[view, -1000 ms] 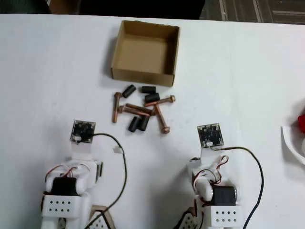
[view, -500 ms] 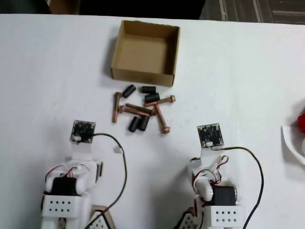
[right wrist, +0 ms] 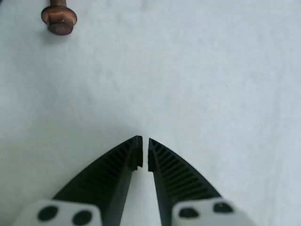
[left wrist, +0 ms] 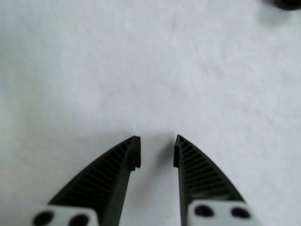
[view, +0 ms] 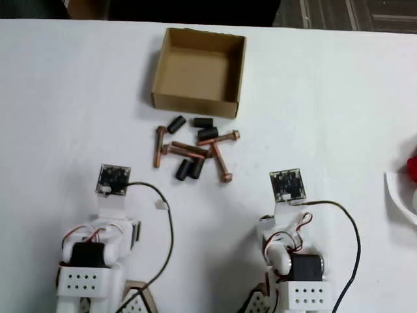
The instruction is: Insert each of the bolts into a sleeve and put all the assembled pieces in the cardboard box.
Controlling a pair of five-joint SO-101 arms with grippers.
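Nothing is yet assembled; a bolt [view: 158, 149] must first be grasped by the slightly spread left tool [left wrist: 157, 151] or pressed-together right tool [right wrist: 145, 153].

The light is bright and even, coming from above. The white table [view: 339, 98] glows almost washed out. Shadows are faint and soft: a thin one beside the cardboard box [view: 195, 104], grey ones under the jaws in both wrist views. The room behind [view: 195, 10] is dark.
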